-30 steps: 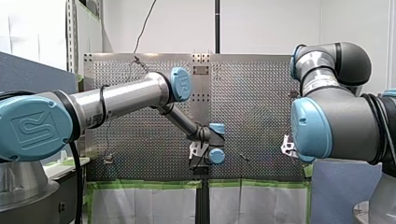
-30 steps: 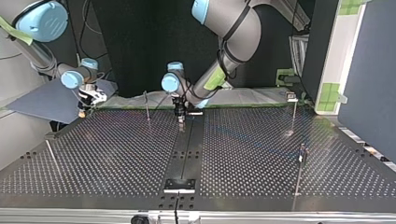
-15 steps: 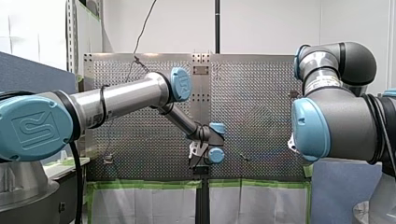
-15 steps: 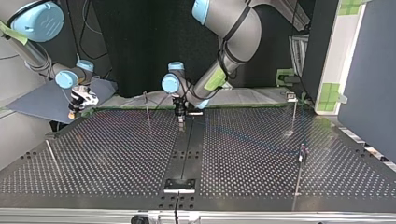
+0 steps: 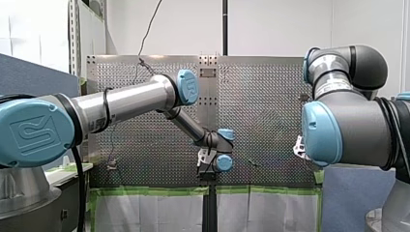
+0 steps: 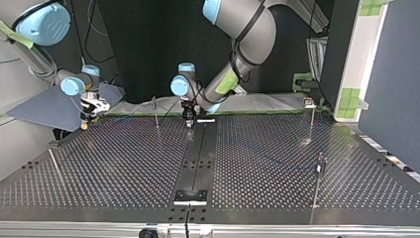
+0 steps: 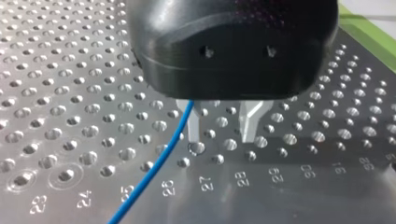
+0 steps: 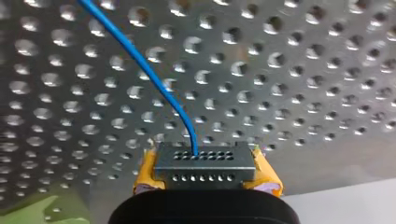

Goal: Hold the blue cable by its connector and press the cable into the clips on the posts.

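Engraved numbers [image 7: 206,183] run in a row on the table [image 7: 299,200], along the plain strip beside its last line of holes. 23, 24, 25, 26, 27, 28 and 29 read clearly; the next three are uncertain. My left arm's blue joint caps [image 5: 35,134] bear a raised logo whose letters cannot be read.

The table [image 6: 257,163] is a broad sheet of grey metal, drilled all over with even rows of holes; a darker solid strip [image 6: 199,158] runs down its middle, and a small black plate [image 6: 190,196] with a white near edge sits on that strip at the top view's near end; a thin post [image 6: 155,113] stands well to the left of the strip towards the far side; a second post [image 6: 311,121] and a third post [image 6: 319,173] stand at the top view's right; green tape [image 5: 154,190] lines one edge; stamped numbers [image 7: 208,183] follow one row of holes.
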`<state>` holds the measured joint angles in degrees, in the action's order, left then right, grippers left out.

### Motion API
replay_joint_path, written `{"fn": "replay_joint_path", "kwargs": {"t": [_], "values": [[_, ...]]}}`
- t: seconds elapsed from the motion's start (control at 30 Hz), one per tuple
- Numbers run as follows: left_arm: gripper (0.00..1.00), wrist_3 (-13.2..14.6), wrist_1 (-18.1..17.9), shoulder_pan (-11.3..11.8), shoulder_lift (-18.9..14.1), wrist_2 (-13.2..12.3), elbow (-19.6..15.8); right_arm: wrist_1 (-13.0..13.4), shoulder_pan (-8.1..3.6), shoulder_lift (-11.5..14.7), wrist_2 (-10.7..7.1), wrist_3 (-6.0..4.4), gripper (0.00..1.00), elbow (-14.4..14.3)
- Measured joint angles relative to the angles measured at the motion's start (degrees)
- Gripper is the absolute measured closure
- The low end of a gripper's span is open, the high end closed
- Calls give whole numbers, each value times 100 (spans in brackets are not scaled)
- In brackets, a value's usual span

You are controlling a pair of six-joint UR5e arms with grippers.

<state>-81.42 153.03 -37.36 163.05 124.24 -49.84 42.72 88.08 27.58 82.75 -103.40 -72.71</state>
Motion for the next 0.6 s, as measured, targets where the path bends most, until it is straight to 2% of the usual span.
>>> {"fn": "replay_joint_path", "kwargs": {"t": [0.03,0.07,0.1,0.17,0.43,0.6], "values": [[44,-15,3,4,0,-12,-2,-24,0,-35,-7,16,100,21],[29,-29,8,9,0,-23,-4,-53,1,-71,-12,37,100,40],[29,-47,21,15,-2,-34,-9,-88,2,-111,-16,68,100,57],[0,-76,56,24,-4,-51,-17,-125,7,-147,-19,111,100,73],[0,-103,402,-18,-6,-94,-91,-165,11,-178,-30,163,100,90],[0,-105,695,-96,-37,-307,-192,-167,18,-183,-30,162,100,88]]}}
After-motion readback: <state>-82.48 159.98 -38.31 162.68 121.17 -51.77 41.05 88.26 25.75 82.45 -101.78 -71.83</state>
